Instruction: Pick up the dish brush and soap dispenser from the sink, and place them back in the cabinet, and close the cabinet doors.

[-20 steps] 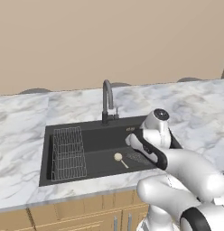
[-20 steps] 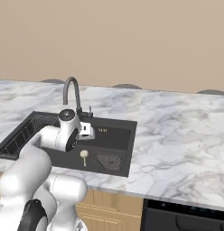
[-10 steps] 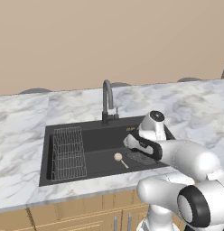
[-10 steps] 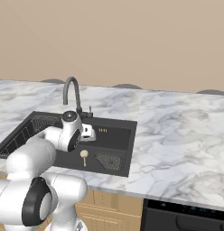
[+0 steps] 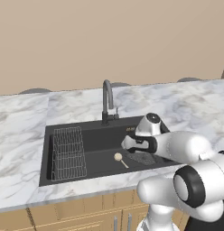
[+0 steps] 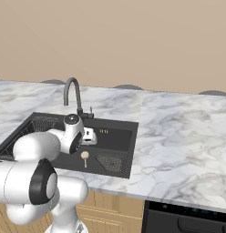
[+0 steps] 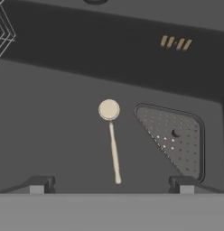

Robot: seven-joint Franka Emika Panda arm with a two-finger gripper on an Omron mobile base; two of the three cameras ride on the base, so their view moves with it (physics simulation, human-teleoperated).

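The dish brush lies flat on the floor of the black sink, round cream head away from me and thin handle pointing back at my fingers. It also shows as the dish brush beside the drain. My gripper hangs open well above the sink floor, its two tips standing wide on either side of the handle's end without touching it. The soap dispenser is beside the faucet, the cabinet and the cabinet doors are below the counter.
A wire grid rack fills the sink's left part. The gooseneck faucet rises behind the basin. A perforated drain strainer sits right of the brush. Marble counter surrounds the sink, with tan drawer fronts below.
The arm has folded lower and the hand has dipped a little further into the sink toward the brush. The jaws have stayed open and the brush has not moved.
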